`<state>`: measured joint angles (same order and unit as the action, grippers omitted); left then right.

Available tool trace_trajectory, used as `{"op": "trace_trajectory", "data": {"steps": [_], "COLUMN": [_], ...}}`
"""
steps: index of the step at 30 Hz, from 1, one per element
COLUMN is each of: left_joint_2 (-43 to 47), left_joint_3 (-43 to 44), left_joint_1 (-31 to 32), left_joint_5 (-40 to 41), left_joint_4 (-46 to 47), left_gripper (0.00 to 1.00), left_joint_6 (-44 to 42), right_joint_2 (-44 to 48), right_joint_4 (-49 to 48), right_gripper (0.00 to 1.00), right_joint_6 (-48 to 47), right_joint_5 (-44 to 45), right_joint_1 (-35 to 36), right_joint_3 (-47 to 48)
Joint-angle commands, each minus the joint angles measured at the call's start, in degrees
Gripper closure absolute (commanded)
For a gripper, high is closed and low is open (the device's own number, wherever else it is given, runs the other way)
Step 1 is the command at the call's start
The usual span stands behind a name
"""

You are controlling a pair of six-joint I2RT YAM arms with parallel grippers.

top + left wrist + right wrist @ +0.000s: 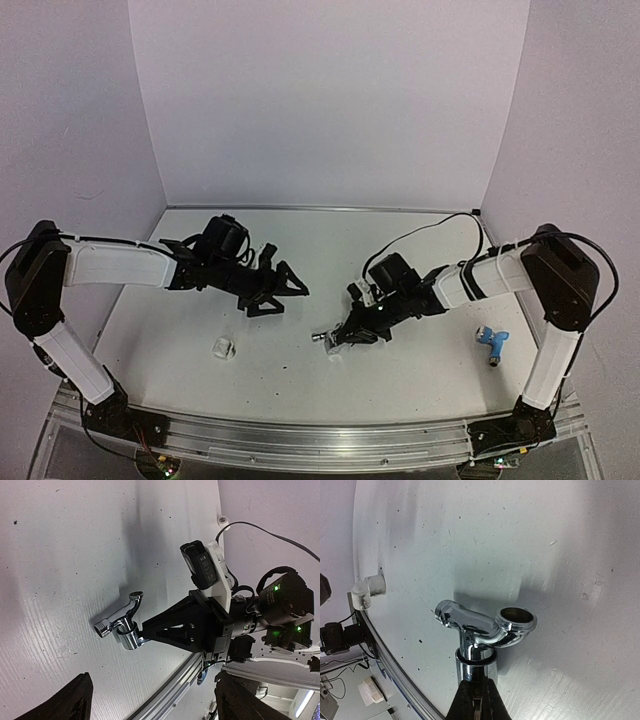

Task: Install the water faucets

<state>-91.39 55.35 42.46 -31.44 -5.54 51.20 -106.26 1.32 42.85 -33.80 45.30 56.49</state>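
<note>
Top view: left gripper [278, 290] at centre-left of frame, jaws spread wide, nothing between them. Right gripper [340, 338] at centre, clamped on the silver faucet [322, 339], low over the counter [420, 250]. Blue faucet [492, 341] lies on the counter at far right, well apart. White fitting [223, 347] at lower left.

Left wrist view: silver faucet at frame centre, its stem pinched by the right gripper; threaded end points left.

Right wrist view: fingers closed on the stem at bottom centre; white fitting at upper left, by the counter edge.
</note>
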Motion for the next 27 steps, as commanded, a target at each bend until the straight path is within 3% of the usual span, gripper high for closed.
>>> {"op": "trace_trajectory", "data": {"steps": [1, 7, 14, 19, 27], "left_joint_2": [1.3, 0.9, 0.5, 0.8, 2.9], "left_joint_3": [-0.5, -0.7, 0.4, 0.3, -0.9], "left_joint_1": [0.3, 0.5, 1.7, 2.0, 2.0], "left_joint_5": [-5.2, -10.1, -14.6, -14.1, -11.8], "left_joint_4": [8.5, 16.0, 21.7, 22.6, 23.7], "left_gripper": [0.14, 0.14, 0.25, 0.47, 0.68], "left_joint_6": [1.5, 2.9, 3.2, 3.2, 2.2], "right_joint_2": [8.5, 18.7, 22.3, 22.7, 24.0], "right_joint_4": [-7.8, -16.5, -21.3, -22.9, -23.6], "right_gripper": [1.0, 1.0, 1.0, 1.0, 1.0], "right_joint_6": [-2.9, -2.3, -0.3, 0.4, 0.0], "right_joint_5": [0.3, 1.5, 1.4, -0.4, -3.0], "right_joint_1": [-0.2, -0.2, -0.1, -0.2, -0.1], "right_joint_3": [-3.3, -6.6, -6.7, -6.6, -7.7]}}
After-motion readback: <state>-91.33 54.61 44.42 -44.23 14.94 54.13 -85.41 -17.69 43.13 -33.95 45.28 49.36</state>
